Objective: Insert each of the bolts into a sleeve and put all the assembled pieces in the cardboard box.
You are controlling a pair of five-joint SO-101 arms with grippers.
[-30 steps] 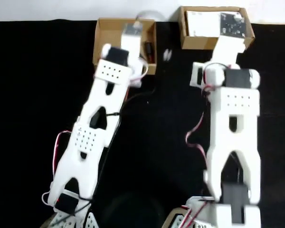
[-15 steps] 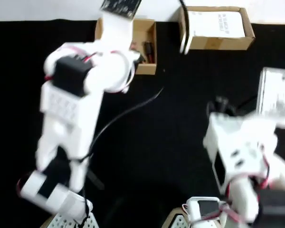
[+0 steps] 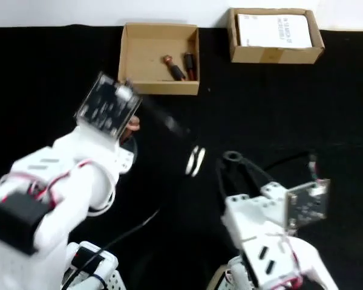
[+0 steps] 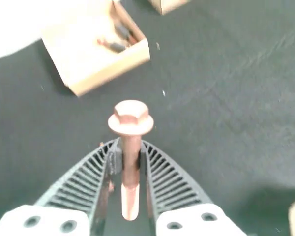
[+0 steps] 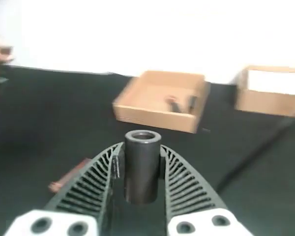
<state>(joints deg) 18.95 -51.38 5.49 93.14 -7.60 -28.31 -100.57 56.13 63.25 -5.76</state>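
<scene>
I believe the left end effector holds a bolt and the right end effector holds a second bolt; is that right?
The left end effector does hold a bolt. The right end effector, though, holds a dark sleeve, as the right wrist view shows.

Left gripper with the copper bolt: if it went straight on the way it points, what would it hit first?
Probably the black table, the held bolt leading; the cardboard box lies farther on, slightly aside. Depth is hard to judge here.
</scene>
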